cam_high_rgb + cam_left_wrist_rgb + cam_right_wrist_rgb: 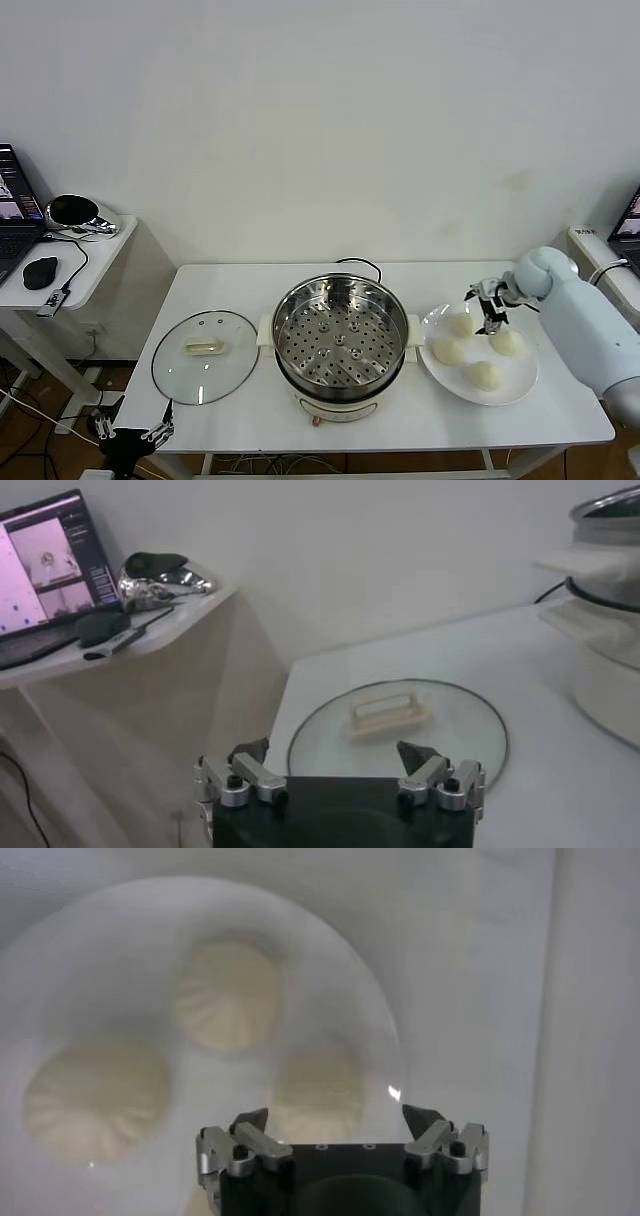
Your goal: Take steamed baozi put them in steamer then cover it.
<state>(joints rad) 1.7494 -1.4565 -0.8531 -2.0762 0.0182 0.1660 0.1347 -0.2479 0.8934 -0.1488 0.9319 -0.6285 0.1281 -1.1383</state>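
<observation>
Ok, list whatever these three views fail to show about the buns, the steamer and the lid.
- Head view: the open right gripper covers part of the round cream-white buns on the flat white plate.
- Right wrist view: only a sliver of the fourth bun shows; the gripper's black body hides the near plate rim.
- Left wrist view: the shiny steel steamer pot is cut off by the edge; the open left gripper hides the near rim of the clear glass lid.

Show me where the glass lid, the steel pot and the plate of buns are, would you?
glass lid (205, 357), head view, on the clear pane just below its cream handle.
steel pot (340, 341), head view, on the perforated tray inside.
plate (520, 381), head view, on the bare white rim nearest the table's front edge.
</observation>
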